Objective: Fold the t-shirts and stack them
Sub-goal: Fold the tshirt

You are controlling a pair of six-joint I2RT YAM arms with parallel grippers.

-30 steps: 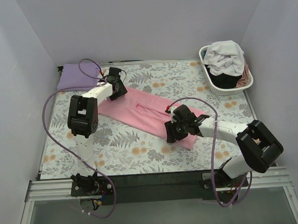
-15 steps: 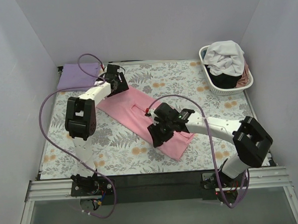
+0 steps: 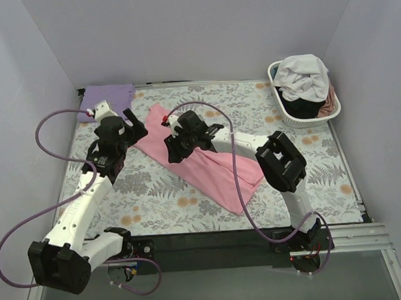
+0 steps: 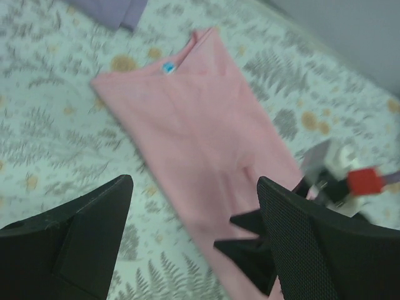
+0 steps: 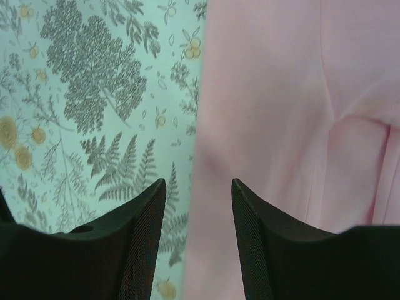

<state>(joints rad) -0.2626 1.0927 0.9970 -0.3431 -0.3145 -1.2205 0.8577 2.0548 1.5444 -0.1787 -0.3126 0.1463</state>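
A light pink t-shirt (image 3: 215, 173) lies folded into a long strip, running diagonally from the back left to the front middle of the floral cover. It also shows in the left wrist view (image 4: 200, 125) and the right wrist view (image 5: 281, 94). My right gripper (image 3: 174, 148) is open and empty, its jaws (image 5: 197, 187) straddling the strip's left edge. My left gripper (image 3: 132, 121) is open and empty (image 4: 194, 187), just left of the strip's back end. A folded lavender t-shirt (image 3: 109, 97) lies at the back left corner, also in the left wrist view (image 4: 119, 9).
A white slatted basket (image 3: 300, 121) stands at the back right, holding a white t-shirt (image 3: 303, 74), a black one (image 3: 299, 108) and a dusty pink one (image 3: 327, 106). The right arm's purple cable loops over the pink shirt. Walls close in the table on three sides.
My right gripper has swept left and back along the pink shirt, which now lies narrower and more slanted. My left gripper has pulled back off the shirt's far corner to the left.
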